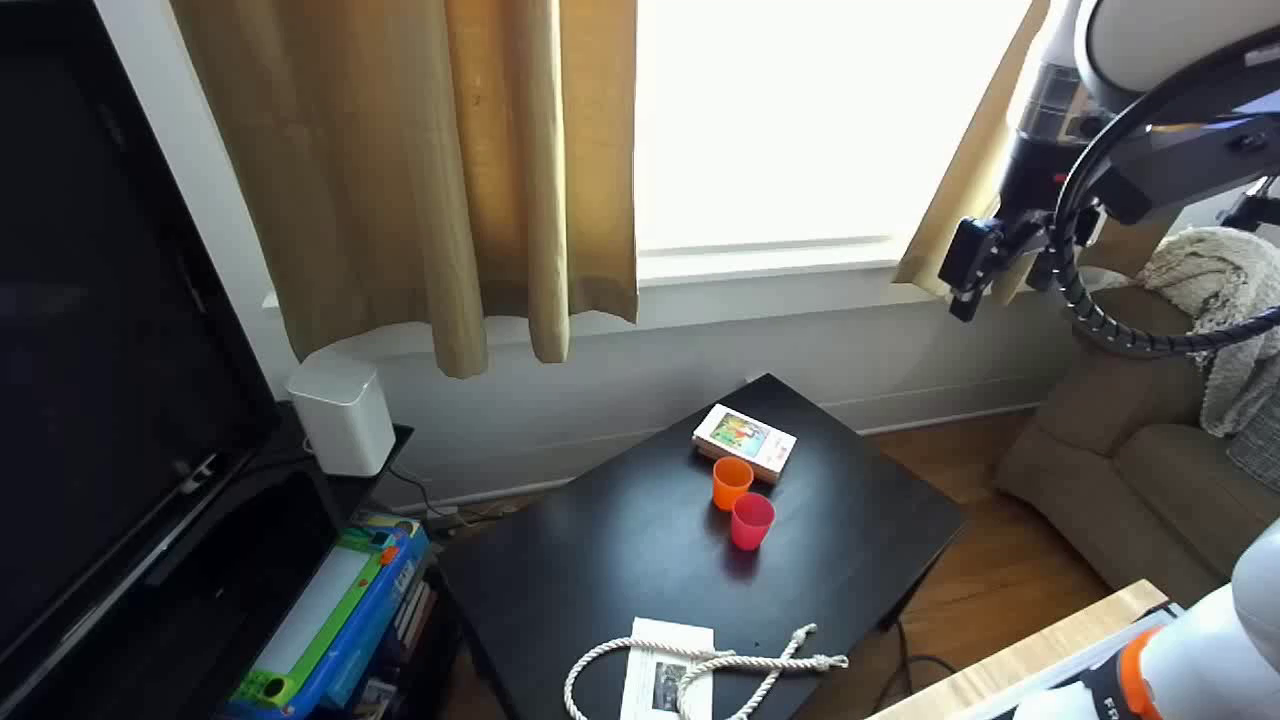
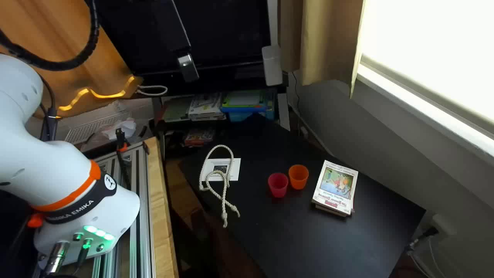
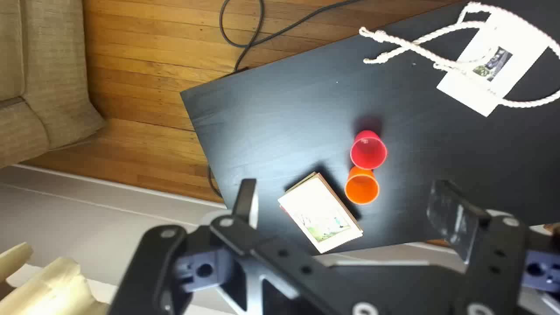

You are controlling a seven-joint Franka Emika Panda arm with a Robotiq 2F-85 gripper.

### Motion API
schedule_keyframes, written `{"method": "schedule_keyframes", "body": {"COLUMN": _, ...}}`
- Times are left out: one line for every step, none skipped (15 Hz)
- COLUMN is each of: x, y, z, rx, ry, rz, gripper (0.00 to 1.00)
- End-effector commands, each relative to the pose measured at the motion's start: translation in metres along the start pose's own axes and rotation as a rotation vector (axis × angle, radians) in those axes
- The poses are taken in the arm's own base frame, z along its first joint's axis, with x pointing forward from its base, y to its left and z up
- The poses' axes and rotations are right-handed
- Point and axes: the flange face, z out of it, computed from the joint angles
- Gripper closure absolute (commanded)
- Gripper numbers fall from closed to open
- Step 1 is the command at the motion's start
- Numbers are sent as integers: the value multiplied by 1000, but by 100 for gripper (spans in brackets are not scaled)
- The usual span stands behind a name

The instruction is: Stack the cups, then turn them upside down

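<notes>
The red cup (image 3: 368,150) and the orange cup (image 3: 362,188) are just sitting on the black table (image 3: 262,131), upright, mouths up, each on its own spot. They're right up next to each other; honestly I can't tell from any of my views whether their sides touch. The orange one's in the middle, with the red one on one side and a little stack of books (image 3: 321,214) close by on the other. My gripper (image 3: 348,197) is spread wide, fingers (image 3: 244,199) well apart, and I've got it hanging up high, well clear of both cups. In the wrist view the orange one shows up framed between the fingers, but that's just me looking down at it from above. Farther along the table there's a white rope (image 1: 760,662) lying loosely across a white card (image 3: 523,59) with a photo (image 3: 494,63) on it. In an exterior view I can also see a brown sofa (image 1: 1060,440) with a knit blanket (image 1: 1215,265) on it, tan curtains (image 1: 520,180) by a bright window (image 1: 780,120), and a big TV (image 1: 100,330).
</notes>
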Motion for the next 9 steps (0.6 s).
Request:
{"method": "schedule_keyframes", "body": {"x": 0, "y": 0, "z": -1, "rx": 0, "ry": -1, "rz": 0, "gripper": 0}}
{"method": "schedule_keyframes", "body": {"x": 0, "y": 0, "z": -1, "rx": 0, "ry": -1, "rz": 0, "gripper": 0}}
{"method": "schedule_keyframes", "body": {"x": 0, "y": 0, "z": -1, "rx": 0, "ry": -1, "rz": 0, "gripper": 0}}
{"method": "schedule_keyframes", "body": {"x": 0, "y": 0, "z": -1, "rx": 0, "ry": -1, "rz": 0, "gripper": 0}}
{"method": "schedule_keyframes", "body": {"x": 0, "y": 0, "z": -1, "rx": 0, "ry": -1, "rz": 0, "gripper": 0}}
{"method": "schedule_keyframes", "body": {"x": 0, "y": 0, "z": -1, "rx": 0, "ry": -1, "rz": 0, "gripper": 0}}
{"method": "schedule_keyframes", "body": {"x": 0, "y": 0, "z": -1, "rx": 0, "ry": -1, "rz": 0, "gripper": 0}}
{"method": "schedule_keyframes", "body": {"x": 9, "y": 9, "z": 11, "rx": 34, "ry": -34, "rz": -3, "gripper": 0}}
{"method": "schedule_keyframes", "body": {"x": 19, "y": 17, "z": 29, "rx": 106, "ry": -32, "rz": -23, "gripper": 0}}
